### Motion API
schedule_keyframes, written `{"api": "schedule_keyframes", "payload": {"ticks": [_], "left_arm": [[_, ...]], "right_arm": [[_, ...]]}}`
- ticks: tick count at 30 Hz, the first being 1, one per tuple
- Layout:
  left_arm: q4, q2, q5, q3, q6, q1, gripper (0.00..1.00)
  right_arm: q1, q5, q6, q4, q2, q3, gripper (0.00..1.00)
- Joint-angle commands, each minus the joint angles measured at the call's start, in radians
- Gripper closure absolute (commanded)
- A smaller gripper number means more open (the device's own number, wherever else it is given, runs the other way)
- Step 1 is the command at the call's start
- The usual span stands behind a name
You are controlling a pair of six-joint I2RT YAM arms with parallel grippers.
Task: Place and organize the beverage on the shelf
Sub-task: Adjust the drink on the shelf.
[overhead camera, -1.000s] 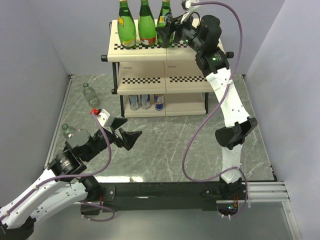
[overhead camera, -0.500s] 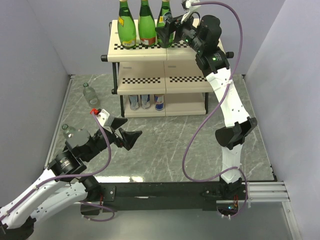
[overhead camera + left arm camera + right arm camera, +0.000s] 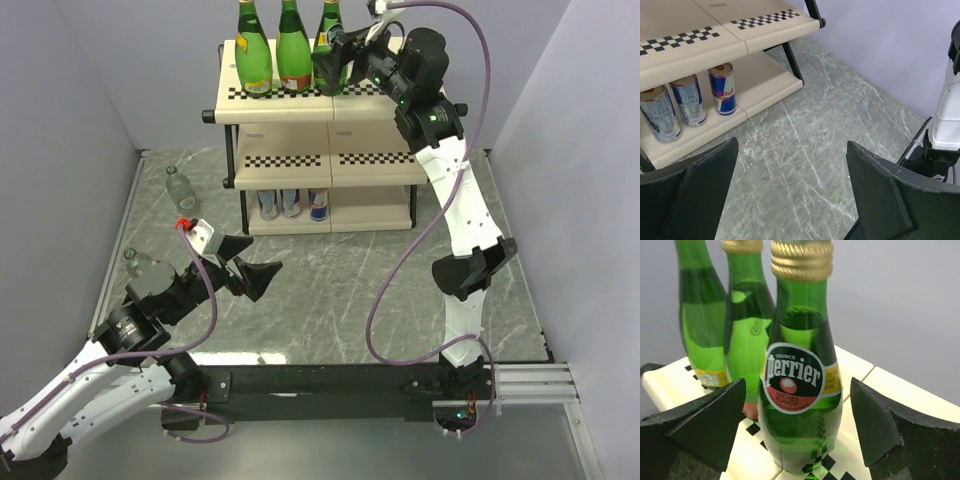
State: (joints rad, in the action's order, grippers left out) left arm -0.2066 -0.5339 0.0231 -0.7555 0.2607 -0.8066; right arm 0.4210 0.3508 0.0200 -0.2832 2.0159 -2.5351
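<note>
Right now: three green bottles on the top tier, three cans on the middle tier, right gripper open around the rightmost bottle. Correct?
No: the cans stand on the shelf's bottom tier, not the middle; the left wrist view shows it. Top bottles and open right gripper around the rightmost bottle: correct.

Glossy green glass bottles (image 3: 799,405) stand on matt cream shelf (image 3: 900,390).

Looks like a robotics lab cell: pale partition walls (image 3: 60,120) boxing in a marble-look tabletop (image 3: 320,280), left arm (image 3: 80,375) and right arm (image 3: 455,200) bolted to a black rail (image 3: 300,385), purple cables (image 3: 368,318), and a checker-trimmed shelf (image 3: 690,42) ahead of the jaws of the left gripper (image 3: 792,145).
</note>
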Motion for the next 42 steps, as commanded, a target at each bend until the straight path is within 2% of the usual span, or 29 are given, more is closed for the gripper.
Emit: {"api": "schedule_keyframes", "payload": {"ticks": [1, 12, 23, 26, 29, 33, 35, 39, 41, 42], "left_arm": [[0.029, 0.012, -0.014, 0.005, 0.021, 0.003, 0.05], [0.032, 0.011, -0.015, -0.010, 0.014, 0.003, 0.05], [0.047, -0.133, -0.002, -0.105, -0.009, 0.006, 0.05], [0.058, -0.147, 0.034, -0.111, -0.003, 0.032, 0.05], [0.046, -0.178, 0.031, -0.123, 0.029, 0.116, 0.05], [0.030, -0.232, -0.040, -0.134, 0.081, 0.289, 0.07], [0.050, -0.232, -0.063, -0.114, 0.092, 0.337, 0.07], [0.067, -0.229, -0.120, -0.027, 0.127, 0.501, 0.07], [0.088, -0.225, -0.153, 0.010, 0.135, 0.562, 0.08], [0.093, -0.225, -0.158, 0.034, 0.143, 0.628, 0.09]], "right_arm": [[-0.001, 0.011, 0.001, 0.019, -0.082, -0.056, 0.09], [0.001, 0.053, -0.014, -0.005, -0.124, -0.060, 0.09], [0.001, 0.070, 0.031, -0.063, -0.246, -0.013, 0.08], [-0.001, 0.074, 0.052, -0.088, -0.302, 0.025, 0.08], [0.001, 0.079, 0.093, -0.129, -0.373, 0.085, 0.08], [-0.001, 0.131, 0.172, -0.209, -0.551, 0.263, 0.08], [-0.001, 0.172, 0.210, -0.215, -0.635, 0.445, 0.08], [-0.001, 0.208, 0.276, -0.221, -0.895, 0.831, 0.08], [-0.001, 0.209, 0.314, -0.246, -0.962, 0.930, 0.09], [-0.001, 0.208, 0.325, -0.266, -1.017, 0.975, 0.09]]}}
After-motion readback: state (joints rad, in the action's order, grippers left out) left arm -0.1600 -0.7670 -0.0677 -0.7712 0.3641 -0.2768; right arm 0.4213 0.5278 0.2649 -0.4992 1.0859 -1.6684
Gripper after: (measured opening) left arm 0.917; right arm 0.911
